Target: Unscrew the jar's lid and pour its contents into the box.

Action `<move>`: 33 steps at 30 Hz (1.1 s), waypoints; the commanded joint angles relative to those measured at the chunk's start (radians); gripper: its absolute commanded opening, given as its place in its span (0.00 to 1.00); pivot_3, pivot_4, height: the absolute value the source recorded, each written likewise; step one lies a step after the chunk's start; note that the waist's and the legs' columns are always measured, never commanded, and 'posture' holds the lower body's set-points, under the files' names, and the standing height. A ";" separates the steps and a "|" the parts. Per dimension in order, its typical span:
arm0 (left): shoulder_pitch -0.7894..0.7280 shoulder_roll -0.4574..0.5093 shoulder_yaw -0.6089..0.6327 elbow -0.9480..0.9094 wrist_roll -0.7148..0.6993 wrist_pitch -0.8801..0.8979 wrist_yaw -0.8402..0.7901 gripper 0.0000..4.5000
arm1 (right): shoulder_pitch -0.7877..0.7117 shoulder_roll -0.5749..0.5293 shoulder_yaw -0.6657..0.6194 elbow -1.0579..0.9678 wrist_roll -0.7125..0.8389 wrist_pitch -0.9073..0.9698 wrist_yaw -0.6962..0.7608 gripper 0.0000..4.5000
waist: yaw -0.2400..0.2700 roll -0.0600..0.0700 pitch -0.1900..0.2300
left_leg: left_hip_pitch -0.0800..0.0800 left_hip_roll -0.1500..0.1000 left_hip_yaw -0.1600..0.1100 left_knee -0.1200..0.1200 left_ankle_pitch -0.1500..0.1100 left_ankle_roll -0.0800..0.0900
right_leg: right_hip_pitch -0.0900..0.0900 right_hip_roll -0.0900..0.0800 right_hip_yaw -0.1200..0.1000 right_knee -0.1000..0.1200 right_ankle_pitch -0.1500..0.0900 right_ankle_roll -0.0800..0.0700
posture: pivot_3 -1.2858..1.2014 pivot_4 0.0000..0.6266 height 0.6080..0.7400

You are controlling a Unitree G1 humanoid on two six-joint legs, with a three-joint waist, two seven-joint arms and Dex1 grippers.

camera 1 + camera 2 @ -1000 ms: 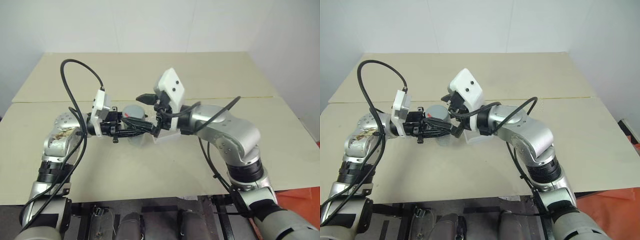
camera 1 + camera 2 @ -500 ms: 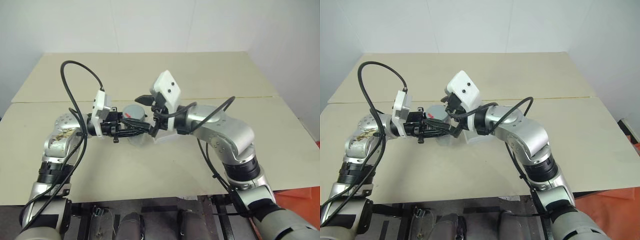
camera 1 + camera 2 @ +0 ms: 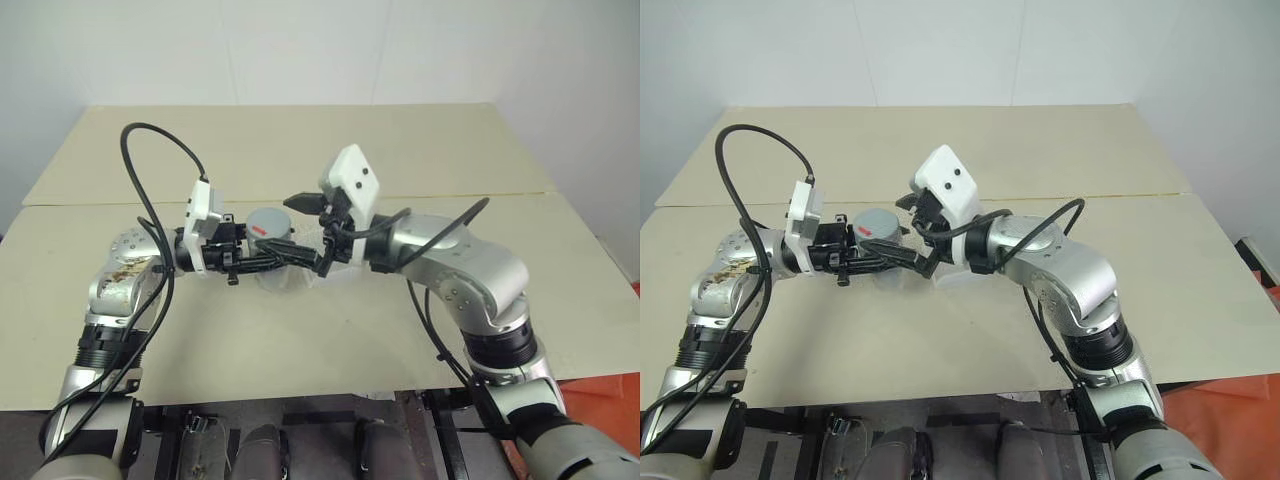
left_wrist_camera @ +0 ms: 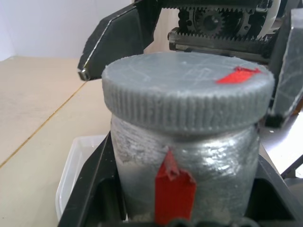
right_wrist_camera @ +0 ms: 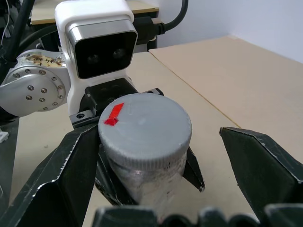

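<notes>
Above a pale beige desk point(image 3: 420, 330), the left hand point(image 3: 285, 258) has its two black fingers clamped tight around the body of the jar point(image 4: 189, 165), holding it upright in the air with the hand lying level and pointing toward the robot's right. The lid point(image 4: 188, 90), a grey ribbed screw cap with a small red mark on top, sits on the jar; a second red mark runs down the jar's side. The jar's wall looks frosted and grey, and the contents cannot be made out through it.

The right hand point(image 5: 161, 156) faces the jar from the opposite side with its fingers spread to their widest, one finger point(image 5: 57, 184) on each flank of the lid. It grips nothing. In the right wrist view, one finger stands close against the lid's edge while the other stands well clear of it.

The box point(image 4: 78, 175), a shallow translucent white tray, rests on the desk just below and beyond the raised jar, partly hidden by the two hands in the head views. A seam point(image 3: 500, 195) crosses the desk behind the arms.
</notes>
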 commanded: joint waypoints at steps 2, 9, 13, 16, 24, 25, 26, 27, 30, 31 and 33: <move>0.010 0.019 0.035 -0.057 -0.035 -0.013 -0.027 0.51 | 0.006 -0.042 -0.106 0.005 -0.023 -0.004 -0.047 1.00 | 0.000 0.000 0.000 | 0.000 0.000 0.000 0.000 0.000 0.000 | 0.000 0.000 0.000 0.000 0.000 0.000 | 0.52 0.24 1.00; 0.021 0.028 0.038 -0.076 -0.040 0.001 -0.031 0.51 | 0.025 -0.054 -0.117 0.005 -0.020 -0.004 -0.063 1.00 | 0.003 0.000 0.000 | 0.000 0.000 0.000 0.000 0.000 0.000 | 0.000 0.000 0.000 0.000 0.000 0.000 | 0.52 0.24 1.00; 0.026 0.028 0.040 -0.087 -0.041 0.008 -0.034 0.51 | 0.027 -0.053 -0.121 0.008 -0.024 0.000 -0.073 1.00 | 0.002 0.000 0.000 | 0.000 0.000 0.000 0.000 0.000 0.000 | 0.000 0.000 0.000 0.000 0.000 0.000 | 0.52 0.24 1.00; 0.029 0.028 0.039 -0.092 -0.041 0.011 -0.037 0.51 | 0.022 -0.046 -0.119 0.017 -0.034 0.006 -0.088 1.00 | -0.003 0.000 0.000 | 0.000 0.000 0.000 0.000 0.000 0.000 | 0.000 0.000 0.000 0.000 0.000 0.000 | 0.52 0.24 1.00; 0.001 0.013 0.039 -0.032 -0.023 -0.002 -0.030 0.51 | 0.021 -0.091 -0.189 -0.058 0.070 0.029 -0.006 1.00 | 0.003 0.000 0.000 | 0.000 0.000 0.000 0.000 0.000 0.000 | 0.000 0.000 0.000 -0.001 0.000 0.000 | 0.52 0.24 1.00; -0.004 0.010 0.038 -0.024 -0.020 -0.004 -0.029 0.51 | 0.020 -0.096 -0.196 -0.070 0.090 0.033 0.005 1.00 | 0.004 0.000 0.000 | 0.000 0.000 0.000 0.000 0.000 0.000 | 0.000 0.000 0.000 -0.001 0.000 0.000 | 0.52 0.24 1.00; -0.007 0.008 0.037 -0.019 -0.019 -0.006 -0.028 0.51 | 0.019 -0.099 -0.200 -0.076 0.103 0.035 0.010 1.00 | 0.003 0.000 0.000 | 0.000 0.000 0.000 0.000 0.000 0.000 | 0.000 0.000 0.000 -0.001 0.000 0.000 | 0.52 0.24 1.00; -0.012 0.002 0.034 -0.013 -0.016 -0.009 -0.026 0.51 | 0.016 -0.095 -0.205 -0.091 0.127 0.035 0.020 1.00 | 0.002 0.000 0.000 | 0.000 0.000 0.000 0.000 0.000 0.001 | 0.000 0.000 0.000 -0.001 0.000 0.000 | 0.52 0.24 1.00; -0.024 -0.016 0.029 0.002 -0.012 -0.016 -0.020 0.51 | 0.002 -0.078 -0.197 -0.116 0.162 0.039 0.021 1.00 | 0.002 0.000 0.000 | 0.000 0.000 0.000 0.000 -0.001 0.001 | 0.000 0.000 0.000 -0.001 0.000 0.000 | 0.52 0.24 1.00; -0.028 -0.024 0.026 0.006 -0.009 -0.019 -0.016 0.51 | -0.004 -0.064 -0.176 -0.117 0.157 0.038 0.012 1.00 | 0.002 0.000 0.000 | 0.000 0.000 0.000 0.000 -0.001 0.001 | 0.000 0.000 0.000 -0.001 0.000 0.000 | 0.52 0.24 1.00; -0.036 -0.041 0.021 0.010 -0.008 -0.022 -0.009 0.51 | -0.016 -0.029 -0.120 -0.113 0.121 0.026 -0.014 1.00 | -0.002 0.000 0.000 | 0.000 0.000 0.000 0.000 0.000 0.001 | 0.000 0.000 0.000 0.000 0.000 0.000 | 0.52 0.24 1.00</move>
